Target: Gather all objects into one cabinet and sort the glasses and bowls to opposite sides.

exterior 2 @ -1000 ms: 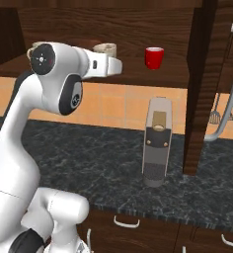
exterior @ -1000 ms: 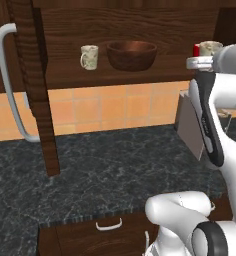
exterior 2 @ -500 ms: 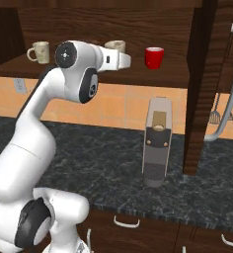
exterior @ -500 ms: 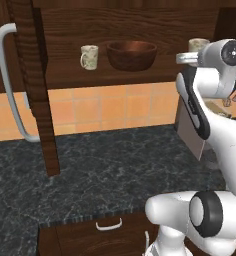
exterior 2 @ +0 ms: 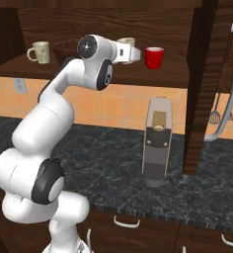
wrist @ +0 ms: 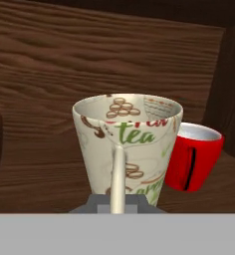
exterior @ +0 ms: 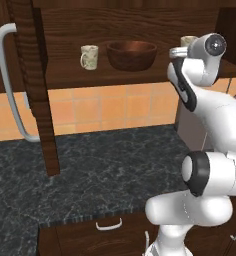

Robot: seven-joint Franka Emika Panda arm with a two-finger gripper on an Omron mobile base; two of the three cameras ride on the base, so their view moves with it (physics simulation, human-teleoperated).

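A cream mug (wrist: 127, 142) with green "tea" lettering fills the hand view, its handle pointing straight at me. My gripper (wrist: 118, 199) is shut on that handle and holds the mug (exterior 2: 127, 41) over the shelf of the open dark cabinet (exterior: 140, 77). The red cup (wrist: 196, 154) stands just to the mug's right on the shelf, and in the right base view the red cup (exterior 2: 154, 57) sits beyond my gripper (exterior 2: 134, 53). Further left on the same shelf are the wide brown bowl (exterior: 131, 54) and a second cream mug (exterior: 89, 56).
The cabinet's open door (exterior: 37, 90) with its long grey handle (exterior: 10, 85) juts over the dark stone counter (exterior: 105, 165). A grey coffee machine (exterior 2: 155, 143) stands on the counter below the shelf. Another door with a grey handle (exterior 2: 227, 84) hangs at the right.
The arm has stretched toward the shelf and carried the held mug deeper into the cabinet, beside the red cup. The red cup, bowl and other mug have stayed put.
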